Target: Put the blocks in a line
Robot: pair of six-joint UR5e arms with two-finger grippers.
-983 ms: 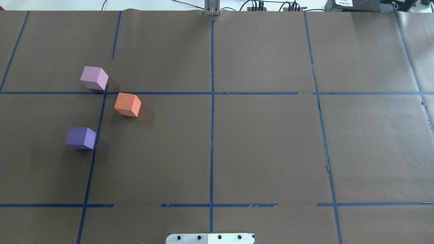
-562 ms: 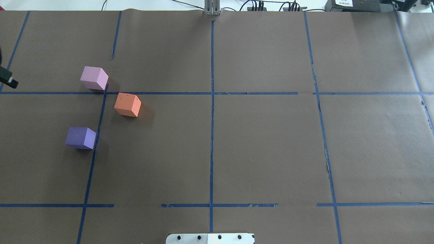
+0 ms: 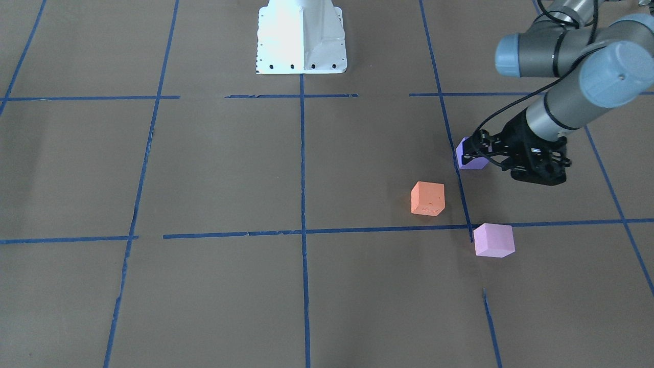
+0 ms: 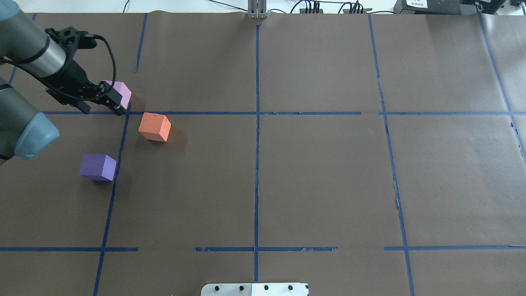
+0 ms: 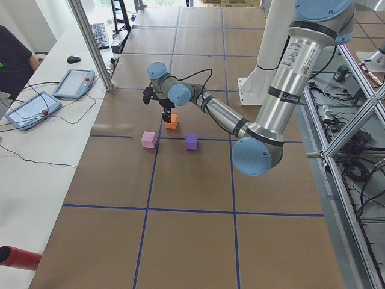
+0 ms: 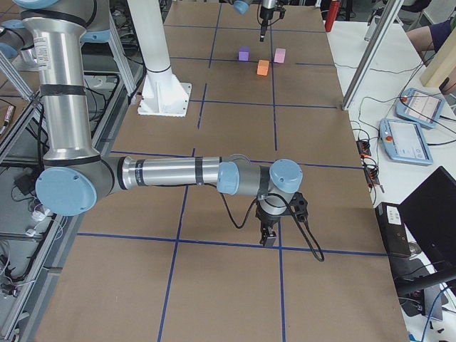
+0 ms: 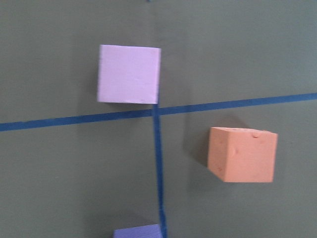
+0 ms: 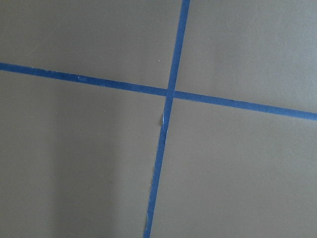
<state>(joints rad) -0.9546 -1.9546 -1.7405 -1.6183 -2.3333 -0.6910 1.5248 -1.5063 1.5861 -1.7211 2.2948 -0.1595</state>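
A wide counter (image 4: 320,176) is covered in matte brown paper and ruled into large squares by blue tape (image 4: 257,164) that is chipped in places. A white robot base (image 3: 301,36) sits at the middle of the robot's edge.

The left arm (image 4: 28,57), a grey tube with blue-grey joint caps, reaches in over the counter's left edge. Its black tool (image 4: 102,109) hangs in the air above the blocks, pointing down. Its two fingers are spread wide and hold nothing. The right arm (image 6: 171,173) stretches low toward the right edge. Its tool (image 6: 269,235) shows only in the side view from that end, and I cannot tell how its fingers stand.

Three small foam-like cubes of equal size, with crisp corners, sit apart in the counter's left half, nearer the far edge.

- The pale pink-lilac block (image 3: 493,240) is closest to the far edge.
- The blue-violet block (image 4: 98,167) is closest to the robot's edge.
- The orange block (image 4: 154,127) lies between them, offset toward the counter's centre, so the three form a bend, not a straight row.

From overhead the left tool covers part of the pink-lilac block. From the front it covers part of the blue-violet one. The left wrist view looks straight down on all three blocks. It shows small pits in the orange foam, and the blue-violet block is cut off at the frame's bottom. The right wrist view shows paper and a tape crossing.
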